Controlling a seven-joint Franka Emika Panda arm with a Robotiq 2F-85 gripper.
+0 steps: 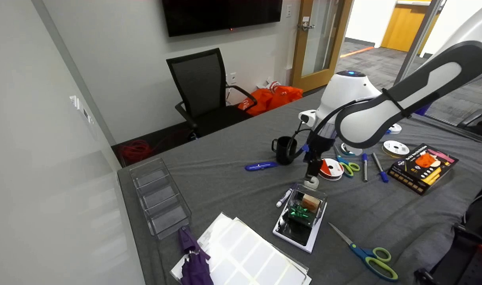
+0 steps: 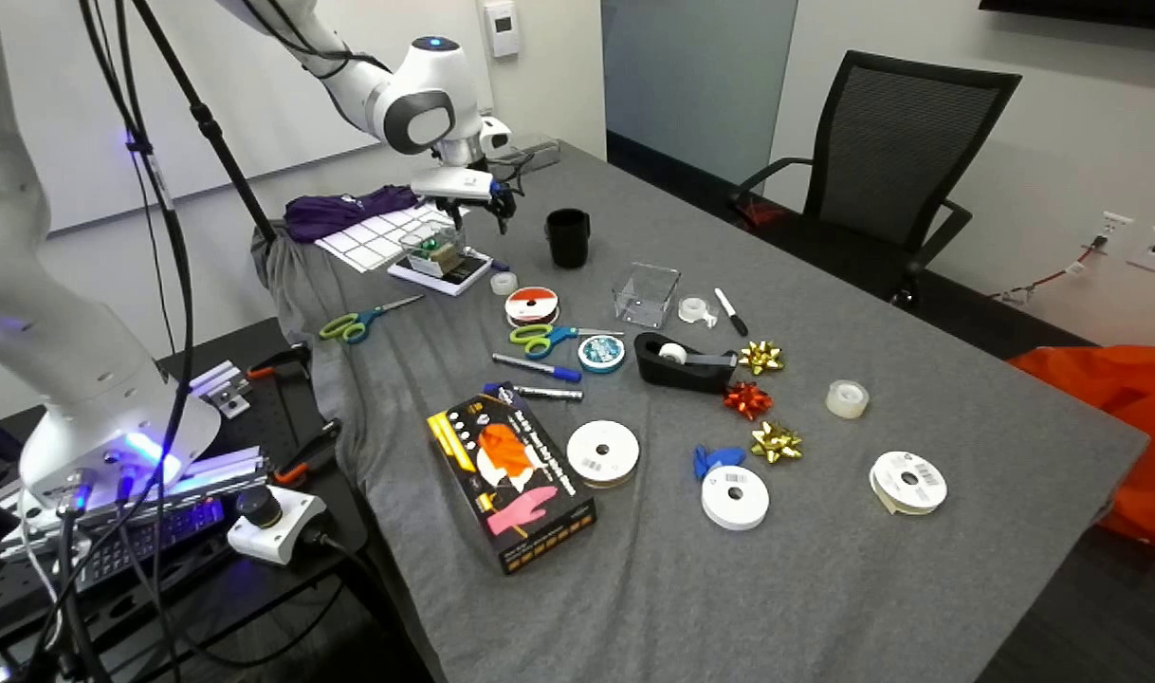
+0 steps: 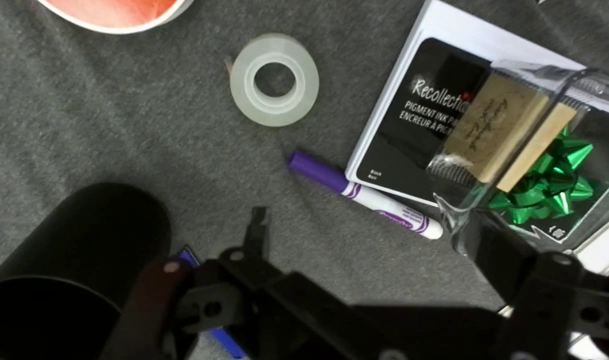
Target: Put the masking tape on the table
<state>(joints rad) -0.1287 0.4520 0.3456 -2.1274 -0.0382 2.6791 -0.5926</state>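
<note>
End effector [image 2: 480, 226] above the worktop [image 2: 777, 588], fingers parted wide, nothing held. Below it a purple-capped marker [image 3: 367, 196], just beside the ink pad [image 3: 404, 145]. Near, off to one side: pale tape roll [image 3: 303, 100], flat, free, probably the task's tape. Well off: a loose-ended roll [image 2: 693, 320] and a plain roll [image 2: 847, 406]. All three rest on the worktop, so whichever is meant, placing reads as done; only backing clear looks left, I'd judge.

Pale wall [image 1: 134, 75], dark screen [image 1: 225, 16], black mesh chair [image 1: 203, 85], wood-framed glass door [image 1: 320, 43]; grey carpet [image 1: 383, 69] beyond.
</note>
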